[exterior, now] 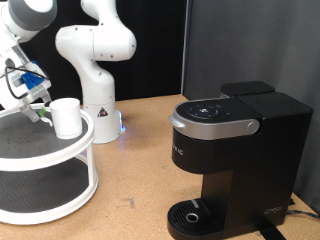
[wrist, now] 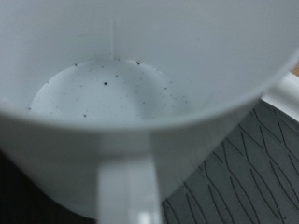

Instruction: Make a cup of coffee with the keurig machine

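Observation:
The white cup [exterior: 66,116] stands upright on the top tier of a white round two-tier stand [exterior: 30,150] at the exterior view's left. My gripper [exterior: 42,110] is right beside the cup, on its left side, at rim height. In the wrist view the cup [wrist: 140,103] fills the frame; its inside is empty with small dark specks, and its handle [wrist: 126,191] points at the camera. No fingers show there. The black keurig machine [exterior: 230,150] stands at the right with its silver lid handle [exterior: 215,124] down and its round drip tray [exterior: 190,214] bare.
The arm's white base [exterior: 97,70] stands behind the stand, with a blue light by its foot. The stand's dark lower tier [exterior: 40,185] shows nothing on it. A brown tabletop [exterior: 135,170] lies between the stand and the machine. A black curtain hangs behind.

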You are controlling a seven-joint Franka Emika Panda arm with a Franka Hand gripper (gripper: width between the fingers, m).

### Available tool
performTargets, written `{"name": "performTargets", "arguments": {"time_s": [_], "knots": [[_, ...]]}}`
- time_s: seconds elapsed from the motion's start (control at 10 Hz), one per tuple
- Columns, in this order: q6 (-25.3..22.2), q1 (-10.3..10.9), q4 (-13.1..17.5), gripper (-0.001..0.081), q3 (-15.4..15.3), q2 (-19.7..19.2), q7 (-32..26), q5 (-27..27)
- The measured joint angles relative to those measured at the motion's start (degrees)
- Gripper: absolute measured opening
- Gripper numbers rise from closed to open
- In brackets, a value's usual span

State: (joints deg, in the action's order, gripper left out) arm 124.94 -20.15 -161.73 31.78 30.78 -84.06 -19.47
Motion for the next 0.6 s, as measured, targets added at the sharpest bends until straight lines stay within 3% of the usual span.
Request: {"name": "performTargets", "arguments": {"time_s": [0.6], "knots": [[-5.9, 0.0, 0.2, 0.0803, 5.8, 0.1, -9.2, -2.4]]}}
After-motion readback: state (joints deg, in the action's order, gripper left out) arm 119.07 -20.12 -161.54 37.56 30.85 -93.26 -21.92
